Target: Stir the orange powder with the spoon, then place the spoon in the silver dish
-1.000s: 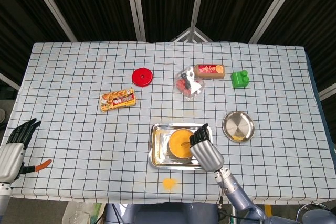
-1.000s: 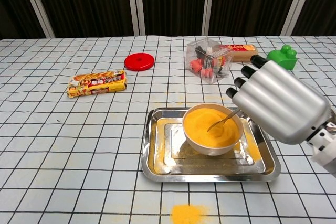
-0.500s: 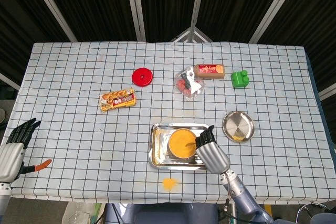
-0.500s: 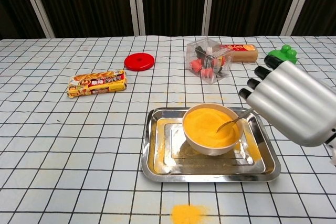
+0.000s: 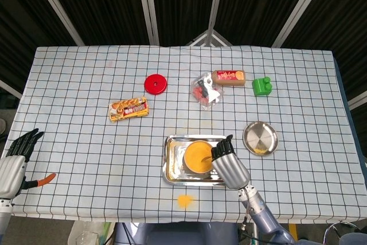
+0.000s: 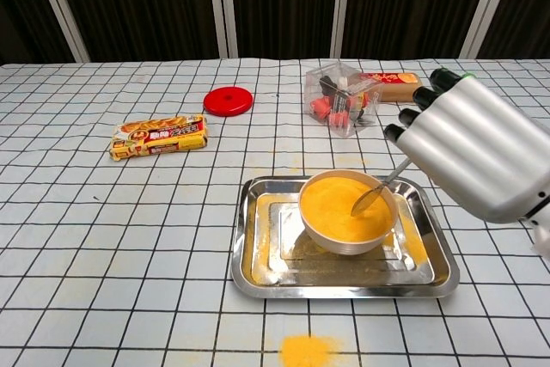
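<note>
A pale bowl of orange powder [image 6: 345, 209] [image 5: 197, 156] stands in a steel tray [image 6: 258, 257] [image 5: 171, 167] near the table's front. My right hand [image 6: 468, 157] [image 5: 228, 163] holds a metal spoon [image 6: 371, 195], tilted, its bowl just above the powder at the right rim. The silver dish [image 5: 260, 137] lies to the right of the tray with a little orange powder in it; the chest view does not show it. My left hand [image 5: 12, 164] hangs at the table's left front corner, fingers spread, holding nothing.
Spilled orange powder [image 6: 308, 351] [image 5: 184, 200] lies in front of the tray. Further back are a snack packet [image 6: 159, 137], a red lid [image 6: 228, 101], a clear packet of small items [image 6: 341, 97], a brown box [image 6: 388, 86] and a green toy [image 5: 262, 86].
My right hand has risen a little and shifted left, lifting the spoon's bowl out of the powder to just above its surface. The left hand has stayed put.
</note>
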{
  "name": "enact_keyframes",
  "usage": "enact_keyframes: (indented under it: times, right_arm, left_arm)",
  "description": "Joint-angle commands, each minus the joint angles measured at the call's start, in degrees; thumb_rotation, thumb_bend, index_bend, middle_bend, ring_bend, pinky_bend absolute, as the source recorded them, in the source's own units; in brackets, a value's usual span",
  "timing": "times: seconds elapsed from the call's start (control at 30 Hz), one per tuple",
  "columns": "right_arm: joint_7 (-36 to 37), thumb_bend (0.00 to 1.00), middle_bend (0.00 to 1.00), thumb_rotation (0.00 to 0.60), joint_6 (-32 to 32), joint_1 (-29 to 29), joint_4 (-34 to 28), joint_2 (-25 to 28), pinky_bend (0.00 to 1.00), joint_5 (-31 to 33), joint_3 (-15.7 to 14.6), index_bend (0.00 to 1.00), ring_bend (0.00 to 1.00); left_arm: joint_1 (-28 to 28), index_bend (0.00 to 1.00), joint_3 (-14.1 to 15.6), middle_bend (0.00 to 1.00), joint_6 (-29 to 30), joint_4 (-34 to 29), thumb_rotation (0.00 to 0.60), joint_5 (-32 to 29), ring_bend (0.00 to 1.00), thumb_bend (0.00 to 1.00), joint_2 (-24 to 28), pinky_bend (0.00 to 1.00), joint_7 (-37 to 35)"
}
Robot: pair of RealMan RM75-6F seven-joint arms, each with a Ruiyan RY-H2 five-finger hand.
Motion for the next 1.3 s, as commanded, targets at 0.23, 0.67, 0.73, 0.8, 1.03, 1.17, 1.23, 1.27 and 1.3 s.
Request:
enact_keyframes:
  times: [0.23,0.67,0.73,0.8,1.03,1.17,1.23,1.27,1.3]
  right_arm:
    - [-1.1,0.51,0.57,0.6,-1.1,-0.2,-0.3,-0.1,0.35,0.8,0.2,0.6,0.44]
    - [0.1,0.51,0.57,0.6,-0.3,0.0,0.1,-0.4,0.35,1.0,1.5,0.6,0.44]
    - [0.2,0.51,0.57,0.6,0.0,0.2,-0.7,0.2,0.35,1.1,2.3,0.6,0.44]
    - [0.2,0.51,0.57,0.6,0.4,0.4,-1.7,1.1,0.35,1.3,3.4,0.6,0.44]
    - [1.1,0.51,0.57,0.6,0.7,0.3,-3.6,6.1,0.35,5.0,7.7,0.6,0.44]
    - [2.5,0.51,0.57,0.6,0.1,-0.7,-1.2,8.2,0.35,7.9,8.2,0.6,0.44]
    - [4.0,0.51,0.57,0.6,-0.1,-1.4,1.0,8.3,0.35,9.5,8.0,0.6,0.44]
    - [5.2,0.51,0.57,0.6,-0.2,-1.9,2.6,8.0,0.35,10.6,7.9,0.6,0.44]
    - [6.2,0.51,0.57,0.6,-0.4,-2.3,4.2,7.6,0.35,11.4,7.6,0.6,0.44]
  left_arm:
    - [0.0,0.0,0.1,0.0,0.1,0.0,0.6,0.2,0.0,0.0,0.1,0.0,-0.2]
    - [0.0,0.0,0.1,0.0,0.0,0.1,0.6,0.3,0.0,0.0,0.1,0.0,-0.2]
    - [0.0,0.0,0.1,0.0,0.1,0.1,0.6,0.4,0.0,0.0,0.1,0.0,-0.2]
    - [0.0,0.0,0.1,0.0,0.1,0.1,0.6,0.3,0.0,0.0,0.1,0.0,-0.1]
    - [0.1,0.0,0.1,0.0,0.1,0.2,0.6,0.4,0.0,0.0,0.0,0.0,0.0]
    - [0.1,0.0,0.2,0.0,0.2,0.1,0.6,0.4,0.0,0.0,0.0,0.0,0.2]
    - [0.1,0.0,0.2,0.0,0.2,0.2,0.6,0.5,0.0,0.0,0.0,0.0,0.3]
    - [0.1,0.0,0.2,0.0,0.2,0.2,0.6,0.4,0.0,0.0,0.0,0.0,0.3]
    - [0.1,0.0,0.2,0.0,0.2,0.1,0.6,0.4,0.0,0.0,0.0,0.0,0.4]
